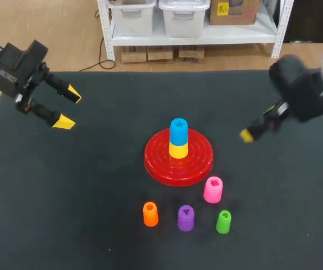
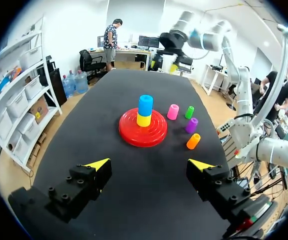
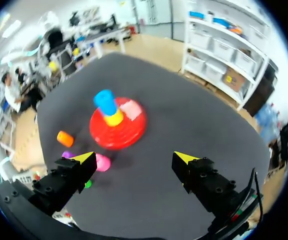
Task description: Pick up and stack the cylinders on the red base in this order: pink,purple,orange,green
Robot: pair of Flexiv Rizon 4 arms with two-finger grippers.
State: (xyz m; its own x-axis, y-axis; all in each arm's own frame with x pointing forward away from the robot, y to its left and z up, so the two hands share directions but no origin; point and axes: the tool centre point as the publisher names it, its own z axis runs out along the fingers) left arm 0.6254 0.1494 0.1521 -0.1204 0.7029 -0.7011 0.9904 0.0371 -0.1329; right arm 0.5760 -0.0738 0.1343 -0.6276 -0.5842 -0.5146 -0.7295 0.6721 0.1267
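Across the dark bench (image 1: 66,197), with left pincer (image 1: 69,108) and right pincer (image 3: 134,159) both spread empty, the pink plastic cylinder (image 1: 213,189) just beside the round red plastic base (image 1: 158,160) could be toppled if clipped off-centre.

Bright, even light, soft faint shadows, pale glare (one white patch) on the red base (image 3: 123,134)

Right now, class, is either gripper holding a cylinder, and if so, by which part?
Nothing is held. The left gripper and the right gripper are both open and empty; the pink cylinder stands untouched beside the red base.
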